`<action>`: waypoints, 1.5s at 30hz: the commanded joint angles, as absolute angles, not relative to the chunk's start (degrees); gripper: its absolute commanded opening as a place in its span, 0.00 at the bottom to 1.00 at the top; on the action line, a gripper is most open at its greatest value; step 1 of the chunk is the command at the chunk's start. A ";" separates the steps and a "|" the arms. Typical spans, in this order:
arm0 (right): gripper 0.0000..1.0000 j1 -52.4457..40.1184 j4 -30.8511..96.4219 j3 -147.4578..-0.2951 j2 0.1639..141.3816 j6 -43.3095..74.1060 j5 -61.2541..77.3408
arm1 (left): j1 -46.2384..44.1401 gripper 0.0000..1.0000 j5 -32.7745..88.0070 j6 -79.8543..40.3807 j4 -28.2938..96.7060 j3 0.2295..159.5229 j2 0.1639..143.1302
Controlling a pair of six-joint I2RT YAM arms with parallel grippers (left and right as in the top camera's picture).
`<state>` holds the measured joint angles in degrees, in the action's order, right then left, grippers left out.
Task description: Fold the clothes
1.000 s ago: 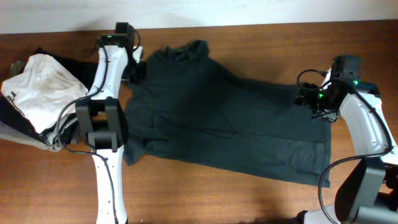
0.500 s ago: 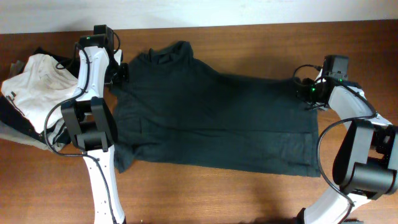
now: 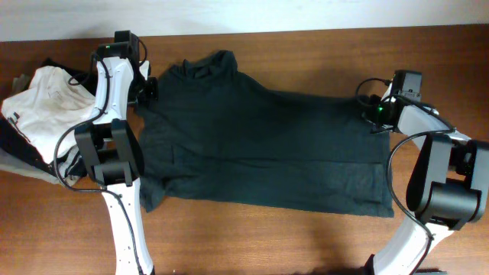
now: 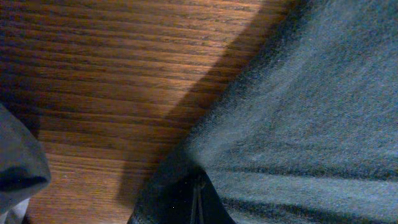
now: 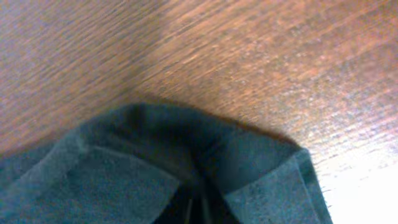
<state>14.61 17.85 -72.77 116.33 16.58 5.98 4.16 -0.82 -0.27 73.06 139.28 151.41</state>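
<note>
Scene: a large dark charcoal short-sleeved cloth shirt lies spread, plain side up, across the middle of a brown wooden table. Its collar points to 11 o'clock and its hem faces 3 o'clock.
Left tool: the left tool sits at 10 o'clock, closed on the shirt's sleeve edge. The left wrist view shows cloth gathered into the shut jaws.
Right tool: the right tool sits near 3 o'clock, closed on the far hem corner. The right wrist view shows the seam puckered into the jaws.
Nearby: a crumpled white garment lies heaped at 9 o'clock, just beside the left arm.
Risk, slipping: both pinches look shallow and close to the cloth edge. A quick lift could likely pull a corner free.
Risk, skewed fold: the two tools hold unlike points, a sleeve and a hem. Uneven travel could likely twist the cloth or trap wrinkles.
Risk, snagging: the left arm crosses the shirt's 9 o'clock edge. A sweep there might drag the cloth or catch the heap.
</note>
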 commanded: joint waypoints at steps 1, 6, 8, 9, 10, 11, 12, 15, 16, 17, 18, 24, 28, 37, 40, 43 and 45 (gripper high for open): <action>0.04 16.71 18.11 -77.30 114.87 16.80 6.90 | 4.14 0.02 0.75 -0.43 72.51 138.54 152.55; 0.06 19.27 15.20 -80.12 114.80 16.82 5.69 | 4.12 0.02 0.82 -0.43 72.49 138.54 152.55; 0.08 19.75 15.16 -80.12 114.80 16.82 2.28 | 4.14 0.02 0.95 -0.43 72.47 138.54 152.55; 0.13 20.03 15.22 -80.12 114.80 16.80 1.45 | 4.12 0.02 0.95 -0.43 72.47 138.54 152.55; 0.50 20.43 15.68 -80.12 114.80 16.80 1.48 | 4.14 0.04 0.93 -0.43 72.42 138.54 152.55; 0.63 20.73 16.93 -80.16 114.78 16.80 1.74 | 4.14 0.05 0.95 -0.43 72.27 138.54 152.55; 0.66 21.02 18.00 -80.18 114.78 16.80 2.02 | 4.12 0.06 0.95 -0.40 72.12 138.54 152.55; 0.77 21.74 23.09 -80.25 114.76 16.80 4.51 | 4.14 0.12 2.17 0.08 72.07 139.50 152.55; 0.77 22.02 26.35 -80.47 114.67 16.78 6.48 | 4.14 0.14 4.08 1.37 72.62 140.55 152.38; 0.77 22.24 28.75 -80.73 114.67 16.75 7.92 | 4.12 0.16 5.34 2.02 73.17 141.47 152.20; 0.74 22.44 31.68 -80.95 114.67 16.75 9.61 | 4.12 0.17 6.76 2.70 74.04 142.91 152.00; 0.41 21.76 45.34 -80.90 114.67 16.34 13.89 | 2.07 0.13 18.72 6.79 76.01 151.35 151.85; 0.26 21.08 48.56 -80.18 114.74 16.43 11.64 | -1.08 0.13 18.68 10.66 71.72 149.49 152.09; 0.13 22.96 50.78 -78.26 114.93 19.20 -7.81 | -4.12 0.26 17.58 11.68 61.34 145.27 152.14; 0.09 25.43 51.66 -78.37 114.89 19.42 -7.60 | -4.12 0.30 16.69 11.70 58.41 145.21 152.29; 0.08 27.27 53.39 -78.43 114.89 19.38 -7.57 | -4.12 0.37 15.03 11.68 55.24 145.21 153.08; 0.08 28.23 54.08 -78.43 114.89 19.40 -7.25 | -4.14 0.41 15.00 11.68 53.30 145.21 153.80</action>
<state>27.05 53.34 -78.63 116.27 18.46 -5.65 -4.29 15.92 10.92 55.33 145.58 151.74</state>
